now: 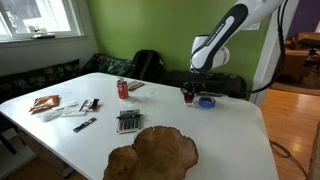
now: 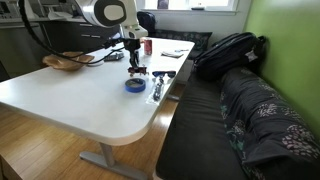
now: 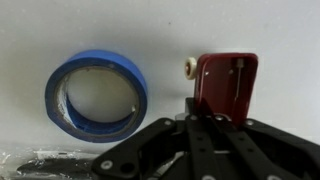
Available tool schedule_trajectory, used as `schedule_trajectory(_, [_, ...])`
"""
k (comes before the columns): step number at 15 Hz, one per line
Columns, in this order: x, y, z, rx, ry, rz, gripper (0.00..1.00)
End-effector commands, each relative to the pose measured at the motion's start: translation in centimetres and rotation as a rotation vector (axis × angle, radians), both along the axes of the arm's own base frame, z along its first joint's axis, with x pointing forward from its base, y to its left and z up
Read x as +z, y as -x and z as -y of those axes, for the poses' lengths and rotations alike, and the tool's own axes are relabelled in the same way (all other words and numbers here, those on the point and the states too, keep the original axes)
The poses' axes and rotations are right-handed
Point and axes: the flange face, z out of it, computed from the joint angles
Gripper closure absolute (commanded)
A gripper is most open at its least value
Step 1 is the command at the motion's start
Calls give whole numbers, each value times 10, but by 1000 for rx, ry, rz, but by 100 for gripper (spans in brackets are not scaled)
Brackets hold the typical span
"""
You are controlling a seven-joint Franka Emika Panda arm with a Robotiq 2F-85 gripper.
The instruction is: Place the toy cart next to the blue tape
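Observation:
The dark-red toy cart [image 3: 225, 85] stands on the white table right beside the blue tape [image 3: 140, 95], with a small gap between them. My gripper [image 3: 215, 112] comes down on the cart from above, and its dark fingers are closed on the cart's near edge. In both exterior views the gripper [image 1: 188, 90] [image 2: 136, 64] sits low over the cart [image 1: 188, 98] [image 2: 138, 73], with the tape [image 1: 206, 101] [image 2: 134, 86] next to it near the table's edge.
A red soda can [image 1: 123, 89], a calculator [image 1: 128, 121], papers [image 1: 45, 104] and a wooden bowl [image 1: 155, 150] lie on the table [image 1: 230, 140]. Small dark objects [image 2: 160, 77] lie by the tape. A black backpack [image 2: 230, 50] sits on the bench.

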Motion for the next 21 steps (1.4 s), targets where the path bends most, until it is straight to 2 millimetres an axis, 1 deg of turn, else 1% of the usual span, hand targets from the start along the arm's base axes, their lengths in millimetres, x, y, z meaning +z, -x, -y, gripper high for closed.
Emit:
schedule_trajectory(1, [-5, -2, 4, -21, -10, 0, 95])
schedule_trajectory(5, [-6, -2, 6, -27, -10, -1, 89])
schedule_trajectory(7, [-6, -2, 6, -27, -8, -2, 83])
schedule_trajectory(8, [-6, -2, 6, -27, -7, -2, 73])
schedule_trajectory(9, [-6, -2, 6, -26, -6, -2, 67])
schedule_trajectory(10, [-4, -1, 6, -24, -9, -2, 56])
schedule_trajectory(12, [4, 1, 2, -6, -24, 9, 41])
schedule_trajectory(17, [49, 16, -19, 135, -90, 105, 1])
schedule_trajectory(19, [59, 17, -33, 206, -151, 90, 0])
schedule_trajectory(20, [50, 4, -29, 157, -107, 99, 4])
schedule_trajectory(21, [56, 6, -34, 181, -125, 103, 0])
